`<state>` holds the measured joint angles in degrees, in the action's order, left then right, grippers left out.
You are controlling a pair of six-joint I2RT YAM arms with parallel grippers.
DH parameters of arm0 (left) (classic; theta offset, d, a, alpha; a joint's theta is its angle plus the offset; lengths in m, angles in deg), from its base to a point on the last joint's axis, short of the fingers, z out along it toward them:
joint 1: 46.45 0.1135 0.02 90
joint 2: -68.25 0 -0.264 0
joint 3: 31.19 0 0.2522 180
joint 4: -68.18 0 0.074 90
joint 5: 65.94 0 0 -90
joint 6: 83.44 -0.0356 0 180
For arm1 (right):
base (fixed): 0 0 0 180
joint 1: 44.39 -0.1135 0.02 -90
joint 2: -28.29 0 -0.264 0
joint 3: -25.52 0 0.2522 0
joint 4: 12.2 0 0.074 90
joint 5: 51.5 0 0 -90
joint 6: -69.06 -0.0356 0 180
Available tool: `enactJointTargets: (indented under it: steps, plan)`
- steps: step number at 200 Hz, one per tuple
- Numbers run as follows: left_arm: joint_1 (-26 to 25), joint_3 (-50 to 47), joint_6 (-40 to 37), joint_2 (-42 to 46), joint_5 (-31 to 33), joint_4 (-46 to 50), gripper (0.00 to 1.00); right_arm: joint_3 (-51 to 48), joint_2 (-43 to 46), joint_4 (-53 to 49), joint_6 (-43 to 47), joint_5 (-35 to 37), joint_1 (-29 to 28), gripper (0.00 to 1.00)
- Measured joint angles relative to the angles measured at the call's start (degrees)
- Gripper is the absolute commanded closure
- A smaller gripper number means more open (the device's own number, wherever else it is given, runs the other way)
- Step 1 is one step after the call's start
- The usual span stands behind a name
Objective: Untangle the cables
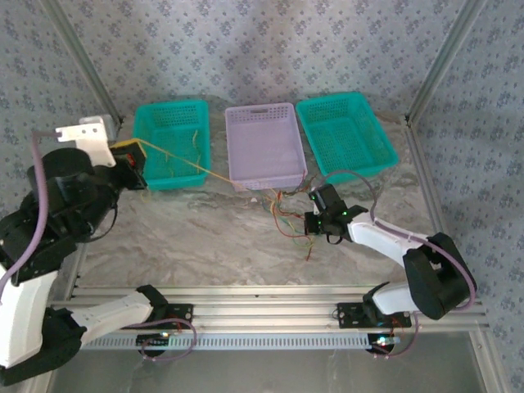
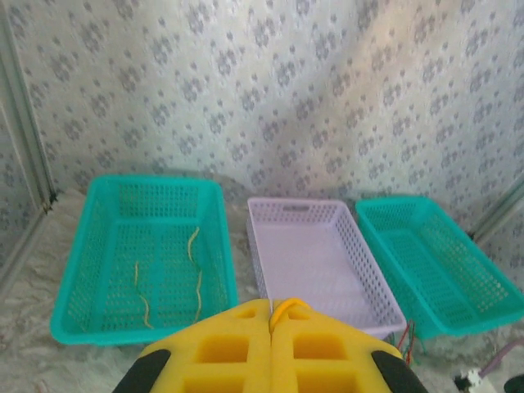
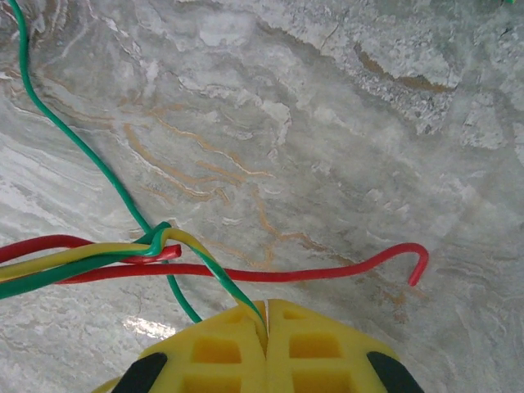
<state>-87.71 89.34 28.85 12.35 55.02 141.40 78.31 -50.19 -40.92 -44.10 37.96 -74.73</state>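
My left gripper (image 2: pixel 271 318) clamps one yellow cable (image 1: pixel 176 157), drawn taut over the left basket (image 1: pixel 172 105) to free it. My right gripper (image 3: pixel 266 319) pinches the tangle (image 1: pixel 286 214) before the purple basket (image 1: pixel 260 108), anchoring it

Grey-blue wallpaper (image 1: pixel 286 49) all round, small floral print repeating across back and both sides. Slanting up against it, two bare metal posts (image 1: pixel 83 61), one left, one right. Down below, a marble-look table top (image 1: pixel 221 237), grey with rusty veins. Along the near edge, ribbed aluminium rails (image 1: pixel 270 299). Soft, even light; a brighter wash high on the wall, a small glare on the marble.
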Motion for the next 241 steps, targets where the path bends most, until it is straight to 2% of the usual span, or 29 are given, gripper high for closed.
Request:
enactJointTargets:
  steps: [67, 111, 204, 222, 241]
  plan:
    - [0.00, 3.34, -7.93, -1.14, 7.02, -0.13, 1.00, 0.74, -1.05, -0.04, -0.44, 1.27, 0.00, 1.00]
    - [0.00, 11.96, -13.35, -3.21, 10.25, -1.29, 1.00, 1.55, -2.32, -0.04, -0.76, 2.14, -0.02, 1.00]
    - [0.02, 15.89, -16.92, -5.22, 14.08, 0.87, 1.00, 1.64, -2.54, -0.87, -1.92, 3.78, 0.31, 1.00]
    - [0.07, 16.59, -16.31, -6.14, 13.84, 1.64, 1.00, 1.44, -2.03, -0.85, -1.84, 3.65, 0.37, 0.70]
    - [0.44, 14.08, -14.49, -5.66, 13.25, 1.27, 1.00, -0.46, 1.68, -1.20, -1.70, 4.24, 0.02, 0.50]
